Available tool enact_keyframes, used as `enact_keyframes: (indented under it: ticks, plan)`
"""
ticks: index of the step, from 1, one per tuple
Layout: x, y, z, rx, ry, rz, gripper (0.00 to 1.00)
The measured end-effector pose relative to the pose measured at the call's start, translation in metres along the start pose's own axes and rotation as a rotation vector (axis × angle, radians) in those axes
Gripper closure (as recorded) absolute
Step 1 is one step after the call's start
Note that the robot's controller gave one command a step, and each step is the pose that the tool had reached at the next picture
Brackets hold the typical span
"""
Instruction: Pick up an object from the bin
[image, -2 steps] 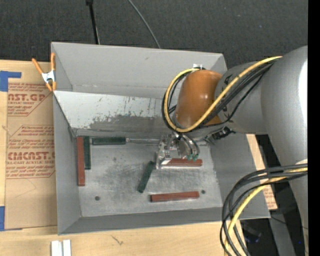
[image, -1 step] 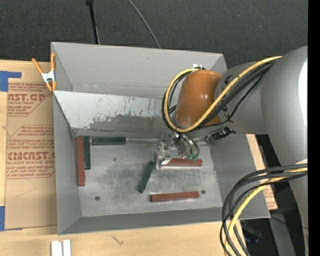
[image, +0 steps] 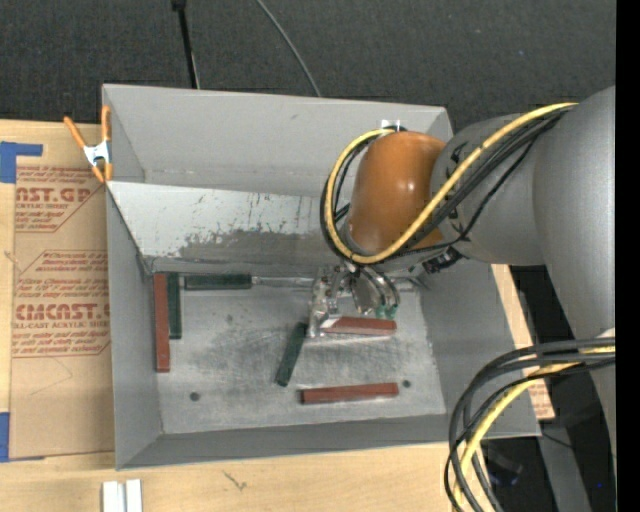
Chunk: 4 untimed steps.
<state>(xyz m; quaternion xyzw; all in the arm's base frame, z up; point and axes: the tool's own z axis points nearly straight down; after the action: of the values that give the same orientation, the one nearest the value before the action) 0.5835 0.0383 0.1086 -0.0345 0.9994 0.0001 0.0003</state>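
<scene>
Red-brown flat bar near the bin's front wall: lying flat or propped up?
Lying flat. The red-brown flat bar rests full-length on the grey metal bin floor, parallel to the front wall, clear of the gripper.

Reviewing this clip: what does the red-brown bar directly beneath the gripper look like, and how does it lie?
The red-brown bar is a short, straight, flat stick with squared ends and a matte surface; wood or plastic, I cannot tell which. It lies flat on the bin floor, right of centre and roughly parallel to the front wall. The gripper hangs over its left end and hides that end, so contact cannot be judged. Its right end is free.
</scene>
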Motion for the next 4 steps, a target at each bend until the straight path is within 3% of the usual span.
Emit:
enact_keyframes:
  ticks: [1,2,3,4]
  plan:
    - [0.006,-0.002,-0.007,0.000,-0.002,-0.050,1.00]
    - [0.027,0.007,-0.020,0.000,0.001,-0.169,1.00]
    - [0.024,0.005,-0.065,-0.002,0.003,-0.093,1.00]
    - [0.020,0.009,-0.064,0.000,-0.007,-0.100,1.00]
